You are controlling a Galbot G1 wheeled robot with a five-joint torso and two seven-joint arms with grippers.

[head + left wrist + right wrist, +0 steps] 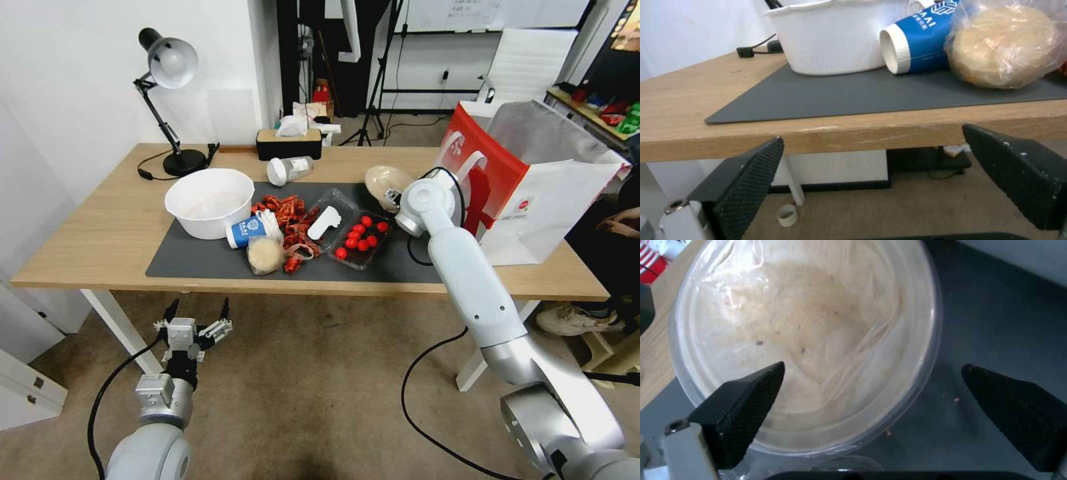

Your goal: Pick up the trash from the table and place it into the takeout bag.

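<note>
Currently, the right gripper (871, 390) hangs directly over the beige shallow bowl (387, 181), its black fingers (744, 410) spread wide and holding nothing. In the right wrist view one finger lies over the bowl's film-lined inside and the other over the dark grey mat (996, 323), so the near rim (911, 390) sits between them. In the head view the bowl rests right of centre on the table (93, 227), at the mat's far edge, just left of the takeout bag (527, 180), which stands open at upper right.

The left gripper (195, 319) waits at lower left, below the table's front edge, fingers apart and empty. Its wrist view looks across the mat at a white tub (835, 36), the blue-and-white paper cup (920, 36) lying on its side and the clear plastic bag with beige lump (1009, 46). Further back in the head view lies the clear white-lidded jar (289, 169), and red scraps (290, 220) are heaped mid-mat.

The step in hand appears to be gripping the bowl by its rim. Done well, that likely means dropping straight down until the rim is deep between the pads, closing firmly enough that the thin wall does not slip, and lifting level so the loose liner stays inside before clearing the bag's handles (467, 160).
</note>
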